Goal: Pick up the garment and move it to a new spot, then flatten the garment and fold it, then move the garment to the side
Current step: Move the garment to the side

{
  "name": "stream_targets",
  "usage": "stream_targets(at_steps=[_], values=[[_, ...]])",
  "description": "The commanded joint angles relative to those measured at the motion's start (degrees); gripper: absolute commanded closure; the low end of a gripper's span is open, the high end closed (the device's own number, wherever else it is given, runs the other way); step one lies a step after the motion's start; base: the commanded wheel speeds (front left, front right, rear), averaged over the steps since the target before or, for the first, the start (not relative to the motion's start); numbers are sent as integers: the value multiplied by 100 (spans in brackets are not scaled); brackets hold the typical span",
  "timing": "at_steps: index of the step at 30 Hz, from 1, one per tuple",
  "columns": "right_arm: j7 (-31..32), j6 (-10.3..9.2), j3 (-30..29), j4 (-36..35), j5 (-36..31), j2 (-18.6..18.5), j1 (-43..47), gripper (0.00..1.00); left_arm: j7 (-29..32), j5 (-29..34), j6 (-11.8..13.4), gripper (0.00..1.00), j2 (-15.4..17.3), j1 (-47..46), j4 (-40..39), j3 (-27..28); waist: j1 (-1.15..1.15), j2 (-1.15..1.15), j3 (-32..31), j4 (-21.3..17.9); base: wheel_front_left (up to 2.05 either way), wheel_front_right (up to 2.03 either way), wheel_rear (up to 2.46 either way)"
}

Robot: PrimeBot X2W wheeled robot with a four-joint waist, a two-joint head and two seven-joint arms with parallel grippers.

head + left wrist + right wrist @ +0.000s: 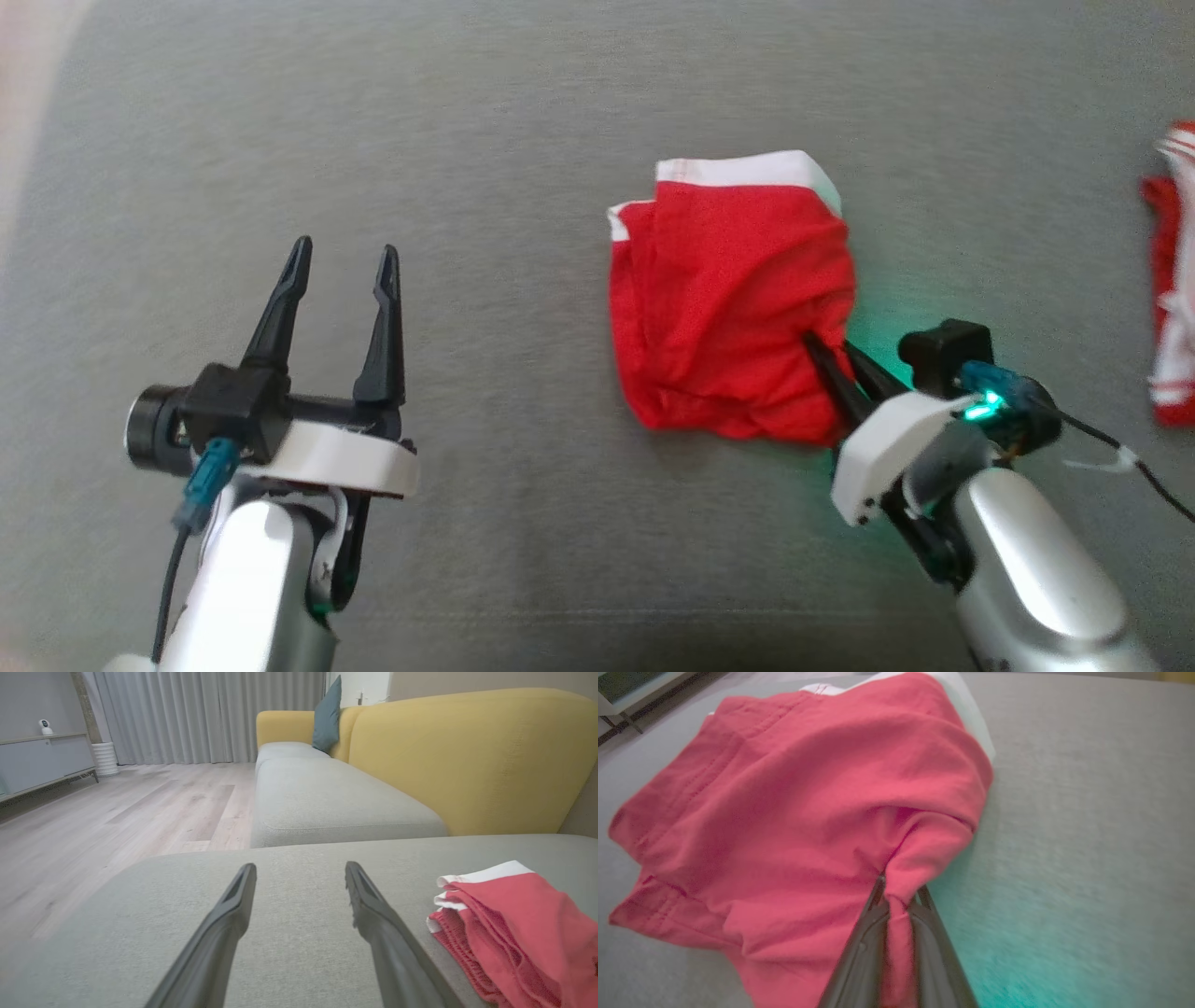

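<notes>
Showing closest from its wrist, the right gripper [900, 889] pinches a garment [784, 812] fold; left gripper [343, 266] gapes.

Head view: soft, even light and no hard shadows, with the whole frame slightly soft. The upper-left corner is washed to a pale pink haze. A small green lamp [980, 408] behind the right pincer [829, 343] throws a teal glow on the grey woven sofa cushion [467, 140] beside the red cloth garment with a white band [728, 299]. There is glare on the silver left forearm [247, 569]. Left wrist view: bright and flat, lightest at the pale pleated curtains [205, 714]. The dark fingers [224, 933] near the lens are out of focus, and the wide lens bows the cushion edge. Right wrist view: dimmer, with the garment soft, the cushion streaked with blur, and a teal cast lower right.
</notes>
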Motion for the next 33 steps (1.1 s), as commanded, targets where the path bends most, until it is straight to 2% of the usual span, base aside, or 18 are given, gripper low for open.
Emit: stream_targets(at_steps=[1, 6, 12, 24, 28, 33], values=[[60, 20, 42, -354, -45, -113, 80, 100, -62, 58, 6, 0, 147, -72, -232, 176, 0, 0, 13, -480, 0, 0, 0], [292, 20, -78, -784, -32, -446, 266, 100, -33, 95, -34, 0, 213, -137, -330, 103, 0, 0, 107, -1054, 0, 0, 0], [384, 20, -19, -1031, 17, -848, 65, 100, 67, 142, -95, 0, 276, -292, -421, -8, 0, 0, 345, -1536, 0, 0, 0], [147, 20, -652, -463, -153, -1978, -1086, 100, 318, 291, -228, 0, 496, -780, -707, -173, 0, 0, 1170, -2031, 0, 0, 0], [114, 20, -938, -403, -257, -2054, -1274, 100, 358, 320, -247, 0, 543, -892, -764, -195, 0, 0, 1324, -2103, 0, 0, 0], [48, 20, -1456, -347, -509, -1915, -1460, 100, 435, 350, -269, 0, 594, -1048, -861, -236, 0, 0, 1579, -2203, 0, 0, 0]])
